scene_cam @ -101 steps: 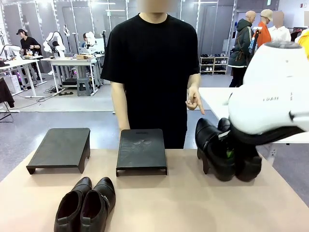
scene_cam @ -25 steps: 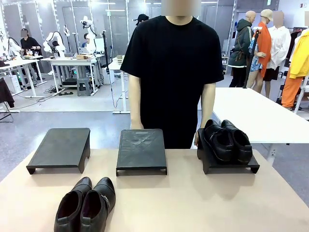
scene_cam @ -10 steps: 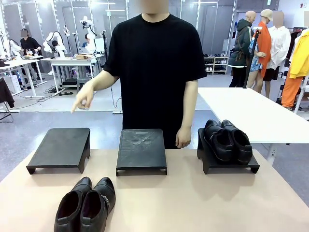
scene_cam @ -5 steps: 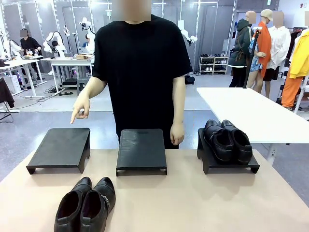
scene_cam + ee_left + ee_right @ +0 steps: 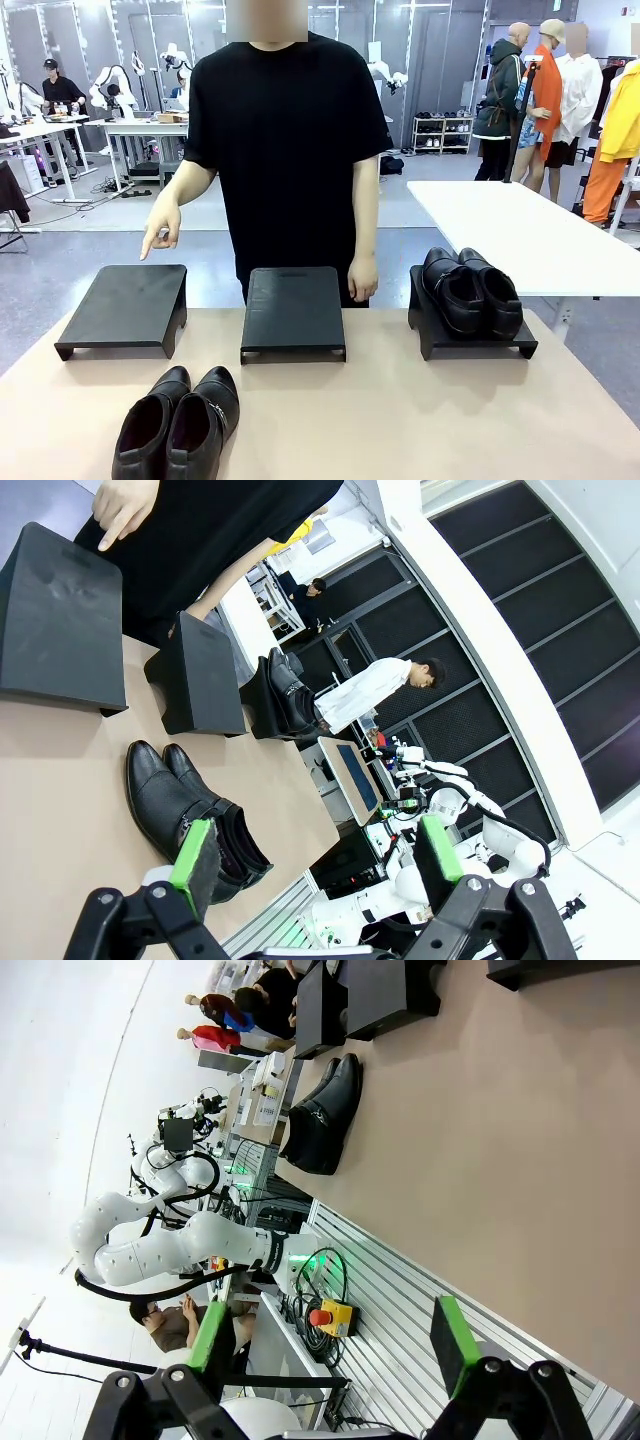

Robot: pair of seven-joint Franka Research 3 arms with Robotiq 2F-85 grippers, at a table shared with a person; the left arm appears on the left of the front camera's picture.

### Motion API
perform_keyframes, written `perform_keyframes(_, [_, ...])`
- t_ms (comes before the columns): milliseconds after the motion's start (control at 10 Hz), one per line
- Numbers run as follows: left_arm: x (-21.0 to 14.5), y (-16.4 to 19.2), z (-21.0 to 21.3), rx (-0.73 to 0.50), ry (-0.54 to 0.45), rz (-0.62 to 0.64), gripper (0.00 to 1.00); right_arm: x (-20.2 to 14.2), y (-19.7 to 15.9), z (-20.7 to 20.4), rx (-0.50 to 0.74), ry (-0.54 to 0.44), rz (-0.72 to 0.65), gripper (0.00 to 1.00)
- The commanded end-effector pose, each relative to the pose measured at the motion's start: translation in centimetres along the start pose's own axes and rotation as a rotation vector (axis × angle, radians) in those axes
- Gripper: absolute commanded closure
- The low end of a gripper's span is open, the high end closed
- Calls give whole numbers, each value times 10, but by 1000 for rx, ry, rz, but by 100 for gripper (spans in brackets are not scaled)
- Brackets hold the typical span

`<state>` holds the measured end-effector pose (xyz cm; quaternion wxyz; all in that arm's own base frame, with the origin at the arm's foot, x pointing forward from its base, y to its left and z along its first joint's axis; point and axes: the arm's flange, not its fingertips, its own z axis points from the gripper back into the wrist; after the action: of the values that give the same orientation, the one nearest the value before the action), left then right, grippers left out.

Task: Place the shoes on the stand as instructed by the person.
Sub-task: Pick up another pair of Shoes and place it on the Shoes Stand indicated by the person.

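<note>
Looking across the tan table [image 5: 420,430], you see the person in the plain black short-sleeved T-shirt [image 5: 285,150] standing just behind the middle flat black low-legged stand [image 5: 293,308]; take that stand as your reference.

The person's right hand [image 5: 160,228] is held out to the robot's-left of the middle stand, index finger pointing down over the far edge of the left flat black stand [image 5: 125,305], not touching it. The person's left hand [image 5: 362,277] hangs loosely, just behind the middle stand's far right corner.

One pair of glossy black leather dress shoes [image 5: 470,292] sits side by side on the right flat black stand [image 5: 475,347], to the robot's-right of the middle stand, toes toward the person. The other pair of glossy black dress shoes [image 5: 180,420] lies on the table, nearer to you than the middle stand and off to its left, toes toward the person.

Your left gripper [image 5: 316,852] is released, its green pads wide apart and nothing between them; it hangs above the near table edge, with the loose pair just beyond its fingers. Your right gripper [image 5: 330,1340] is likewise spread and empty, off the table's near edge, well apart from the middle stand.
</note>
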<state>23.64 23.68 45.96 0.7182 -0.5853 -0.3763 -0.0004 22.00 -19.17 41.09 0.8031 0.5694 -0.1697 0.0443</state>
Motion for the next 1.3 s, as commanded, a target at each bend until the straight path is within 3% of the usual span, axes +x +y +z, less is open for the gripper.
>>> perform_keyframes(0, [-1, 0, 2, -12, 2, -12, 0, 0, 5, 0, 5, -9, -1, 0])
perform_keyframes(200, [0, 0, 0, 0, 0, 0, 0, 0, 5, 0, 5, -9, -1, 0])
perform_keyframes(300, [4, -21, -15, 91, 83, 38, 0, 0, 5, 0, 5, -9, -1, 0])
perform_keyframes(400, [7, -48, -34, 87, 149, -6, 0, 0, 5, 0, 5, -9, -1, 0])
perform_keyframes(500, [9, -70, -60, 111, 240, -53, 0, 0, 5, 0, 5, -9, -1, 0])
perform_keyframes(700, [14, -102, -128, 224, 452, -26, 0, 0, 5, 0, 5, -9, -1, 0])
perform_keyframes(900, [-4, -126, -207, 337, 648, -50, 0, 0, 5, 0, 5, -9, -1, 0])
perform_keyframes(1100, [-24, -132, -262, 535, 735, -117, 0, 0, 5, 0, 5, -9, -1, 0])
perform_keyframes(1200, [-36, -133, -279, 559, 767, -129, 0, 0, 5, 0, 5, -9, -1, 0])
